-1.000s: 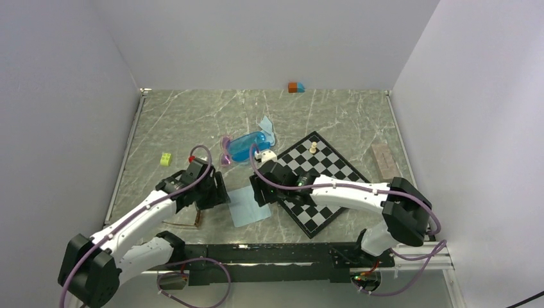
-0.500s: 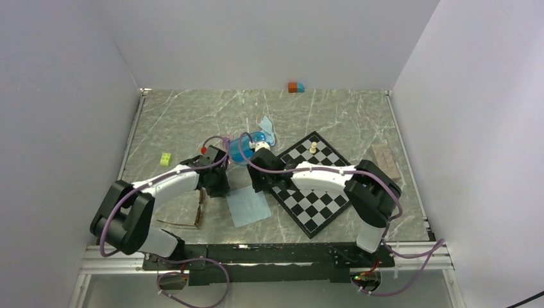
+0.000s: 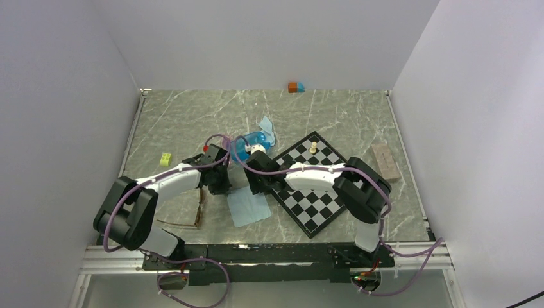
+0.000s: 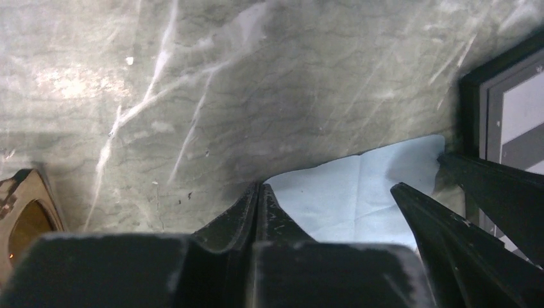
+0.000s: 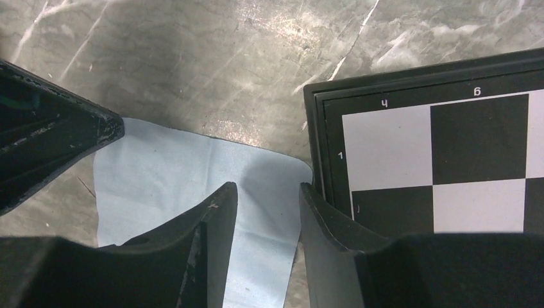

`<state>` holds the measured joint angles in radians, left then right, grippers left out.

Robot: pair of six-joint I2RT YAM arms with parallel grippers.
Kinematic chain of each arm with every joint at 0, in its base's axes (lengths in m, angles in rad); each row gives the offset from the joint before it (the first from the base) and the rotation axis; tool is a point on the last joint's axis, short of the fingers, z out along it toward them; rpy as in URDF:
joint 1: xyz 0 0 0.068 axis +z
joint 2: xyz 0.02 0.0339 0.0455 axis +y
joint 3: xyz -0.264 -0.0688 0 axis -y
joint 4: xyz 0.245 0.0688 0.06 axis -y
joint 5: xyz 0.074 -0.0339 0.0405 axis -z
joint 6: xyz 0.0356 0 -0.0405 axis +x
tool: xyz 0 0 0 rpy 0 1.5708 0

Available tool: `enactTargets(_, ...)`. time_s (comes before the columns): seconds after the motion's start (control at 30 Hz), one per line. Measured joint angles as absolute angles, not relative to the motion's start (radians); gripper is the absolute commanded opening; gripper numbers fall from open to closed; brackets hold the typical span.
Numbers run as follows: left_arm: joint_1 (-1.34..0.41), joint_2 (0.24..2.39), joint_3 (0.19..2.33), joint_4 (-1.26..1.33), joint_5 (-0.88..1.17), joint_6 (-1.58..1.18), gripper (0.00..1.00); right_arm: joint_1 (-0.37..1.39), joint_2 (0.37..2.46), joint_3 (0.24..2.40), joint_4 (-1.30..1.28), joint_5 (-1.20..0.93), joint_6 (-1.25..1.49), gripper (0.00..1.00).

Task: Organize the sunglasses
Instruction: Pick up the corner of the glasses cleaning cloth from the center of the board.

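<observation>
The brown-framed sunglasses (image 3: 192,215) lie near the front edge, left of a light-blue cloth (image 3: 249,206); one lens (image 4: 25,221) shows in the left wrist view. The purple sunglasses are hidden behind the arms. My left gripper (image 3: 218,187) is shut, its tips (image 4: 258,187) pinched on the cloth's (image 4: 359,199) far left corner. My right gripper (image 3: 260,186) is open, its jaws (image 5: 268,192) astride the cloth's (image 5: 192,173) far right corner, beside the chessboard's edge.
A chessboard (image 3: 314,192) with a white piece (image 3: 313,147) lies right of the cloth. A blue case (image 3: 251,142) and a second cloth (image 3: 266,127) sit behind the grippers. A yellow brick (image 3: 166,159), orange and blue blocks (image 3: 296,87) and a brown block (image 3: 386,160) lie around.
Both grippers moved forward to the cloth's far corners. The left jaws closed on the left corner. The right jaws narrowed a little.
</observation>
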<state>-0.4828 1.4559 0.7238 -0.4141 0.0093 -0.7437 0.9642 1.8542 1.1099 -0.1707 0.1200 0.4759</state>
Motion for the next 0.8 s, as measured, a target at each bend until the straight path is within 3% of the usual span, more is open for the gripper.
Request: enactTargets(0.8,-0.483,1.288,0.64,-0.431,-0.051,-0.74,0.0,0.963,1.924,1.173,-0.128,0.128,0.417,0.39)
